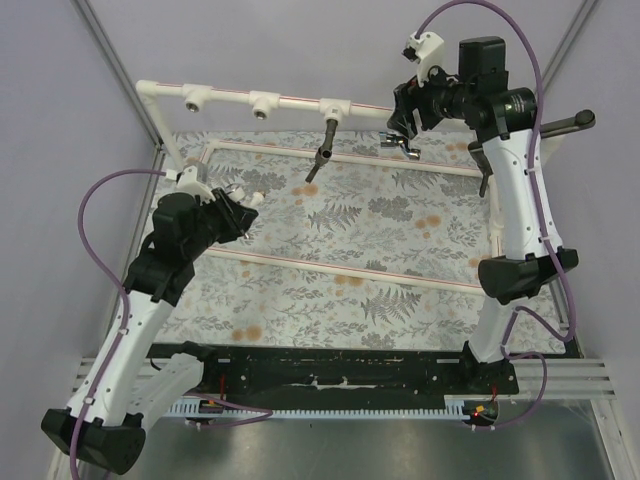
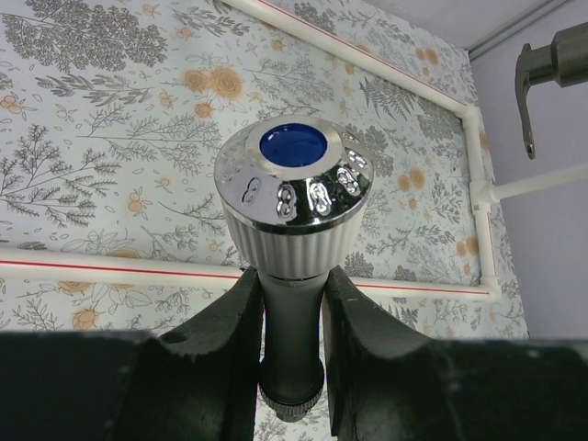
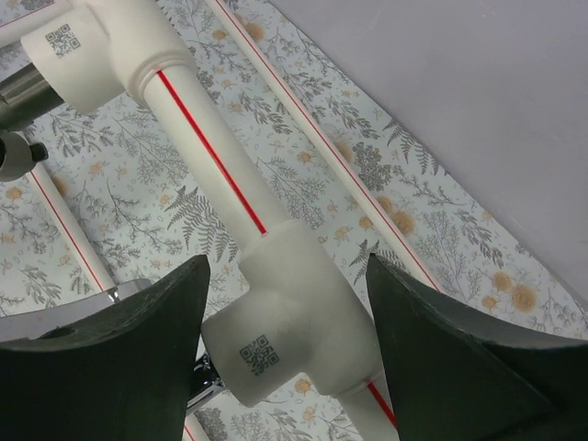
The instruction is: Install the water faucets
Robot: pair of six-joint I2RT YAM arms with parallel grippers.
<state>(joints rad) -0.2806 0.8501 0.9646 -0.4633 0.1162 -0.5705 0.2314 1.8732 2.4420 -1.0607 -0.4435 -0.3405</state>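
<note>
My left gripper [image 1: 243, 203] is shut on the grey stem of a faucet with a ribbed white round knob [image 2: 294, 197], chrome cap and blue dot. It holds it above the floral mat, left of centre. My right gripper [image 3: 287, 276] is open, its fingers either side of a white tee fitting [image 3: 276, 335] on the raised pipe, not touching it. A chrome faucet [image 1: 405, 147] sits at that tee's outlet; a long piece of it [image 3: 207, 390] shows at the lower left of the right wrist view. A dark lever faucet [image 1: 322, 150] hangs from the neighbouring tee [image 1: 332, 107].
The white pipe frame [image 1: 300, 262] lies around the floral mat, with a raised back bar carrying two bare tees [image 1: 197, 98] [image 1: 265, 103] on the left. The dark lever [image 2: 537, 73] shows at the top right of the left wrist view. Grey walls stand close behind.
</note>
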